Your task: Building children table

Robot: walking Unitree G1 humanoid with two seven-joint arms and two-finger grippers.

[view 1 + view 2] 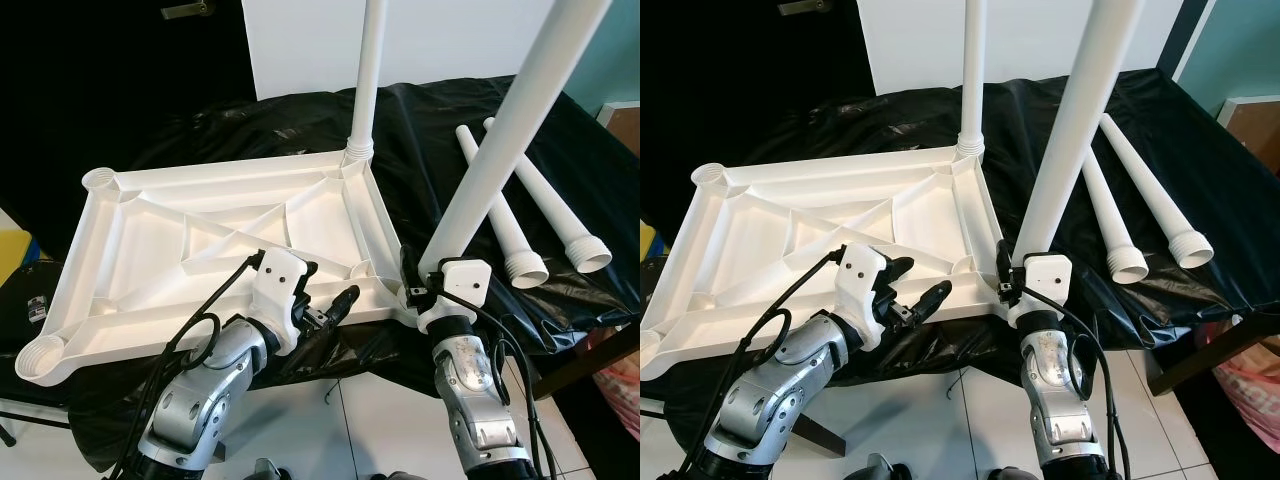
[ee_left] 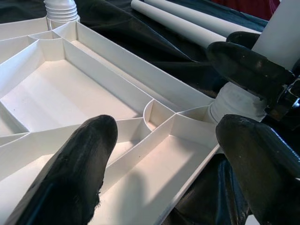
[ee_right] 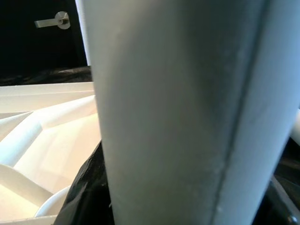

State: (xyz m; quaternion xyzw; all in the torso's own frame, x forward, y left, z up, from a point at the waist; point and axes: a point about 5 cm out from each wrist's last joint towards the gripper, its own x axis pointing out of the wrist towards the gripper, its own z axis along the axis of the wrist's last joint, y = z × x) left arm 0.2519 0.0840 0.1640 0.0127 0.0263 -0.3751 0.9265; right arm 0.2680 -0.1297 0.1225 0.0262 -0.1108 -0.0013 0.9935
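Currently the tabletop (image 1: 210,235) is lying upside down on the black-draped desk (image 1: 440,120), ribs facing up, its long axis running left to right. One leg (image 1: 366,80) is standing upright in the far right corner. The right end effector (image 1: 425,285) is clenching a second leg (image 1: 500,140) at the near right corner, its long axis leaning rightward. The left end effector (image 1: 325,310) is hovering released over the near edge. Two spare legs (image 1: 520,200) are lying on the desk, threaded ends toward the robot.
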